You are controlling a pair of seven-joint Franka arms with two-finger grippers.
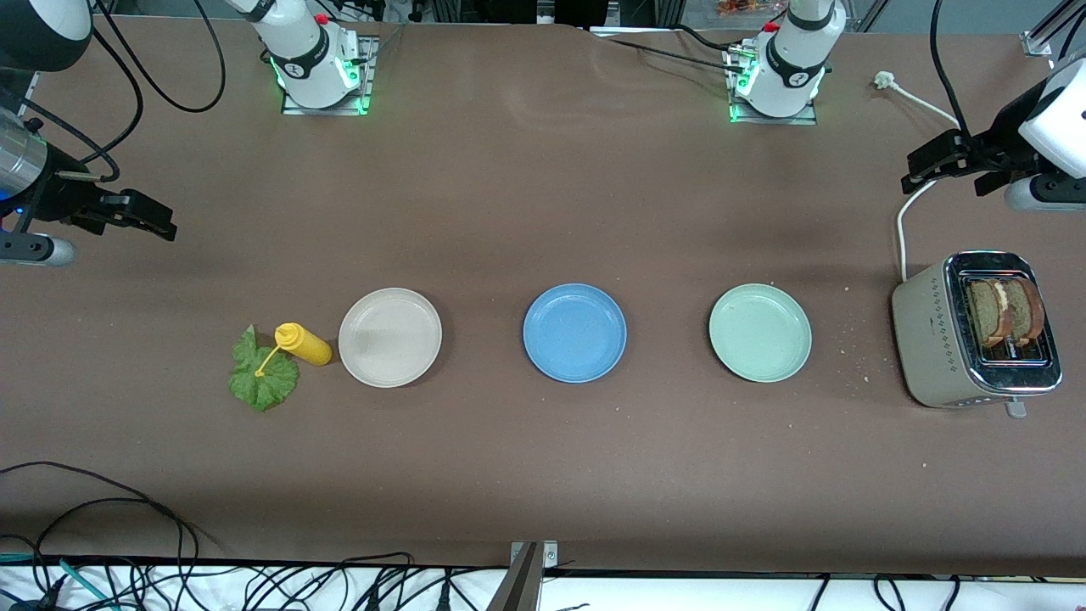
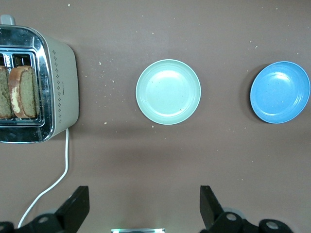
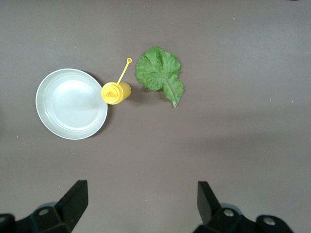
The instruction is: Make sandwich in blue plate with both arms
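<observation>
- Opening step, by my read: nothing assembled yet. Blue plate (image 1: pixel 574 333) bare at mid-desk, between beige plate (image 1: pixel 390 337) and pale green plate (image 1: pixel 760 332)
- Bread slices (image 1: pixel 1005 311): two, upright in the slots of the toaster (image 1: pixel 976 335) at the left arm's end of the desk
- Lettuce leaf (image 1: pixel 263 379) flat on the desk at the right arm's end, just beside the yellow squeeze bottle (image 1: pixel 303 344); the bottle's thin nozzle cap strand sticks out clear of the leaf
- Left hand (image 1: pixel 954 163) released, fingers spread wide, grasping nothing; it hangs over bare desk near the toaster's white cord (image 1: pixel 902 229)
- Right hand (image 1: pixel 136 215) likewise released and empty, over bare desk at the right arm's end, well apart from the leaf
- Next move, as a judgement: left hand to drop onto a slice's top edge and draw it straight up out of the slot, then carry it past the green plate to the blue one; right hand can go for the lettuce, keeping clear of the bottle
- Hard to make out: lower parts of the slices hidden in the slots; a pale strip shows between them, nature unclear. Front view cuts off both wrists; wrist views show only fingertips
</observation>
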